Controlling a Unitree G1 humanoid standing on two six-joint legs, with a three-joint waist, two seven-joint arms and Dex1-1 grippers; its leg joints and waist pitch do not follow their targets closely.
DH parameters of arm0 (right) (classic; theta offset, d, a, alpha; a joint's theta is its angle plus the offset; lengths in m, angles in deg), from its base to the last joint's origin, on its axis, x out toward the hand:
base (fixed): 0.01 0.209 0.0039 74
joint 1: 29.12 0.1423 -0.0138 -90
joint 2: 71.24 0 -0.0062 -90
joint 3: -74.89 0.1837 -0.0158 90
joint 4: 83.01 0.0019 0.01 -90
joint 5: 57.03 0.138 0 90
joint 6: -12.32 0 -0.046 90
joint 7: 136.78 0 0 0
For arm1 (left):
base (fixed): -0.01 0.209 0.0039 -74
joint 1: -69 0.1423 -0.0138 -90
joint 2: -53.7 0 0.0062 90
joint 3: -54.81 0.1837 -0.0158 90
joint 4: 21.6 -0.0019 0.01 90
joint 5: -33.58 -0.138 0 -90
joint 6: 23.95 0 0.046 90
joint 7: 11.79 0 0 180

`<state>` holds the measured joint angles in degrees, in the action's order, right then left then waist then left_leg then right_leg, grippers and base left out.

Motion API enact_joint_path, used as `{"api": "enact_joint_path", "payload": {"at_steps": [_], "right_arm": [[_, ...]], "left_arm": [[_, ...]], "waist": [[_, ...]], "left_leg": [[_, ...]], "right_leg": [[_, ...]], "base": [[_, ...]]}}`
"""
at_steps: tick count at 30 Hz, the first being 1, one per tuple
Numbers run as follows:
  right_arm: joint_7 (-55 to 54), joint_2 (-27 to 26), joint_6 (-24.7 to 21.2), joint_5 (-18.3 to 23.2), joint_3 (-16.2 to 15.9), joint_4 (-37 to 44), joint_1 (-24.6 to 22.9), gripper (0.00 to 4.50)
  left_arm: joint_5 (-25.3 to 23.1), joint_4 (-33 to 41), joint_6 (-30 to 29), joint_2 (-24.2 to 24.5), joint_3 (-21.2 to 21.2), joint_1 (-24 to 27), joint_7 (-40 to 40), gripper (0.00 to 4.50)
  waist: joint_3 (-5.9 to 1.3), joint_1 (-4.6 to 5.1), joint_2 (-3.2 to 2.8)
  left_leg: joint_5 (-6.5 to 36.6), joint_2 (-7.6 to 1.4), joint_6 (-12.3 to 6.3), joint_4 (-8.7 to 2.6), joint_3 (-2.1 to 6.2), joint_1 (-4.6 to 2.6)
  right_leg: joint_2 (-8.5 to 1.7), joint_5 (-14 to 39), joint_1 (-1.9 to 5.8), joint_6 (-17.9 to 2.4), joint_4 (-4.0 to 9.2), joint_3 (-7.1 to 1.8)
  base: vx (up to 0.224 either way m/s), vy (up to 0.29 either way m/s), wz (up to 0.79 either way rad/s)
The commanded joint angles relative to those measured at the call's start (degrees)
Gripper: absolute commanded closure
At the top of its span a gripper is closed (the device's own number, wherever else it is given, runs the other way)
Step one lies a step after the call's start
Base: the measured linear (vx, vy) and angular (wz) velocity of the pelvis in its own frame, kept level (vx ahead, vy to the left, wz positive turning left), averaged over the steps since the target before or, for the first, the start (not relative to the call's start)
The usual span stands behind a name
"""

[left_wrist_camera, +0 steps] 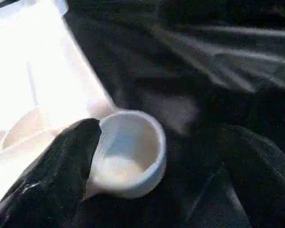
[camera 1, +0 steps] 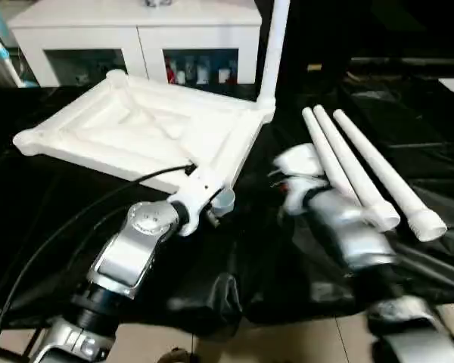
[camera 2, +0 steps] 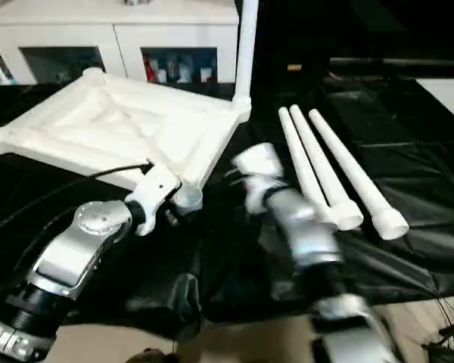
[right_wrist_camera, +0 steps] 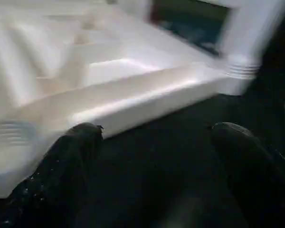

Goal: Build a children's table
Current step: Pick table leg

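Three loose legs (camera 1: 363,170) (head views)

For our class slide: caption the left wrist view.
Open left gripper straddles an empty corner socket of the upturned table top.

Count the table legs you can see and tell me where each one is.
4. One leg stands upright in the far right corner socket of the table top. Three loose legs lie side by side on the black cover, right of the top.

I see a white tabletop (camera 1: 147,128) and white legs (camera 1: 367,170) on a black cover (camera 1: 53,227) — my forearms (camera 1: 129,253) silver, fingers (left_wrist_camera: 52,180) black — behind, a white cabinet (camera 1: 136,34).
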<state>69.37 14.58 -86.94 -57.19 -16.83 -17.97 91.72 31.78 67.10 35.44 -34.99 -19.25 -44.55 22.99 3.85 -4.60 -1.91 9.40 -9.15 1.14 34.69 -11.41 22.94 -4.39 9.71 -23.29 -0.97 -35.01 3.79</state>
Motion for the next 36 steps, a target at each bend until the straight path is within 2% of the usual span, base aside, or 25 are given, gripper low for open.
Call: {"api": "enact_joint_path", "payload": {"at_steps": [1,4,5,6,7,9,11,12,14,15,16,18,20,25,31,36], "right_arm": [[-2.3,0.7,-5.9,-0.8,1.2,4.9,-1.0,0.38],[-4.8,1.6,-13.0,-1.6,2.0,7.6,-0.7,0.38],[-4.8,1.6,-13.0,-1.6,2.0,7.6,-0.7,0.38],[-6.4,2.3,-21.3,-0.6,3.7,8.1,1.2,0.22],[-7.3,2.6,-23.4,-0.7,4.4,7.7,2.2,0.12],[-8.2,3.3,-24.9,-1.4,4.6,6.8,3.9,0.02],[-8.5,3.8,-25.7,-1.5,4.9,5.8,5.5,0.02],[-8.7,4.1,-26.7,-1.4,5.1,5.4,6.5,0.02],[-10.1,4.6,-29.9,-1.2,5.9,3.9,9.5,0.02],[-10.3,4.7,-30.9,-1.1,6.0,3.5,10.2,0.02],[-10.5,4.9,-31.6,-0.9,6.2,3.1,10.7,0.02],[-9.7,5.7,-36.6,-0.9,5.5,1.1,12.7,0.02],[-9.5,6.2,-40.4,-0.3,5.9,-2.0,14.0,0.02],[-10.3,6.4,-42.2,0.1,6.6,-5.8,14.6,0.02],[-10.4,6.7,-44.3,-0.9,4.8,-9.5,14.8,0.02],[-10.2,6.3,-44.8,0.3,5.9,-12.5,15.0,0.02]], "left_arm": [[0.8,3.4,0.3,3.1,-1.2,1.8,2.7,0.05],[2.7,7.4,0.5,6.6,-2.3,3.9,6.7,0.05],[2.7,7.4,0.5,6.6,-2.3,3.9,6.7,0.05],[5.2,10.2,0.5,9.4,-3.9,4.7,10.3,0.02],[5.9,10.7,0.5,9.9,-4.4,4.5,11.1,0.00],[6.7,11.0,0.8,10.3,-4.9,4.0,11.8,0.00],[7.2,10.9,0.7,10.1,-5.0,3.2,11.9,0.00],[7.8,11.0,0.6,10.0,-4.8,2.8,12.2,0.00],[8.7,11.6,0.2,10.1,-4.1,2.1,13.3,0.00],[8.8,11.8,0.2,10.1,-3.9,1.9,13.6,0.00],[8.7,12.0,0.2,10.1,-3.7,1.8,13.7,0.00],[9.5,12.6,-0.2,9.8,-3.5,1.4,14.3,0.00],[11.5,13.5,-0.6,9.0,-3.8,1.0,15.3,0.00],[13.2,15.5,-1.9,9.4,-3.6,0.5,16.7,0.00],[13.4,16.6,-2.5,10.2,-2.9,0.7,17.2,0.00],[13.5,16.9,-3.2,10.8,-2.4,0.6,17.3,0.00]], "waist": [[-4.49,0.07,-0.49],[-4.49,0.98,-0.59],[-4.43,1.07,-0.74],[-4.34,1.08,-0.66],[-4.24,1.12,-0.69],[-4.27,1.21,-0.79],[-4.23,1.20,-0.89],[-4.28,1.31,-0.40],[-4.41,1.20,-0.64],[-4.50,1.17,-0.38],[-4.53,1.13,-0.44],[-4.62,1.20,0.09],[-4.57,1.02,-0.09],[-4.50,0.92,0.26],[-4.45,1.08,0.25],[-4.58,0.99,0.09]], "left_leg": [[15.7,-3.80,-0.61,-4.56,2.54,-1.39],[15.6,-3.59,-0.51,-4.48,2.44,-1.55],[16.3,-3.62,-0.19,-4.34,2.32,-1.81],[16.8,-3.63,-0.01,-4.36,2.37,-1.91],[16.7,-3.62,0.27,-4.46,2.53,-1.93],[17.4,-3.70,1.05,-4.46,2.33,-2.29],[18.5,-3.59,2.04,-4.46,2.30,-2.34],[18.2,-3.58,2.11,-4.42,2.22,-2.39],[16.6,-3.53,2.01,-4.35,2.22,-2.28],[15.4,-3.53,1.89,-4.25,2.21,-2.24],[14.8,-3.55,1.79,-4.23,2.18,-2.14],[12.8,-3.43,1.15,-4.06,1.95,-2.05],[11.9,-3.37,0.80,-3.87,1.88,-1.95],[12.3,-3.49,1.09,-3.81,1.84,-1.96],[12.6,-3.46,1.53,-3.77,1.85,-1.97],[12.4,-3.48,1.71,-3.69,1.84,-1.99]], "right_leg": [[-4.11,12.7,2.89,-10.6,4.16,-2.79],[-3.96,14.1,2.70,-10.8,4.34,-2.71],[-3.90,15.0,2.43,-10.9,4.44,-2.76],[-3.92,16.1,2.42,-10.9,4.50,-2.76],[-3.89,16.4,2.50,-11.1,4.40,-2.72],[-3.61,16.4,2.04,-11.1,4.37,-2.70],[-3.76,17.1,2.03,-10.5,4.33,-2.77],[-3.75,16.8,2.02,-10.3,4.34,-2.83],[-3.81,15.4,2.17,-10.6,4.11,-2.87],[-3.82,14.2,2.31,-11.0,3.89,-2.87],[-3.84,13.4,2.41,-11.2,3.83,-2.89],[-3.68,11.4,2.57,-11.6,3.67,-2.87],[-3.86,11.1,2.67,-12.2,3.67,-2.91],[-4.00,13.7,2.64,-11.5,3.90,-2.90],[-3.90,15.2,2.55,-10.7,3.96,-2.88],[-3.93,14.6,2.56,-11.0,3.83,-2.88]], "base": [[0.000,0.000,0.00],[0.000,0.000,0.00],[0.000,0.000,0.00],[0.000,0.000,0.00],[0.000,0.000,0.00],[0.000,0.000,0.00],[0.000,0.000,0.00],[0.000,0.000,0.00],[0.000,0.000,0.00],[0.000,0.000,0.00],[0.000,0.000,0.00],[0.000,0.000,0.00],[0.000,0.000,0.00],[0.000,0.000,0.00],[0.000,0.000,0.00],[0.000,0.000,0.00]]}}
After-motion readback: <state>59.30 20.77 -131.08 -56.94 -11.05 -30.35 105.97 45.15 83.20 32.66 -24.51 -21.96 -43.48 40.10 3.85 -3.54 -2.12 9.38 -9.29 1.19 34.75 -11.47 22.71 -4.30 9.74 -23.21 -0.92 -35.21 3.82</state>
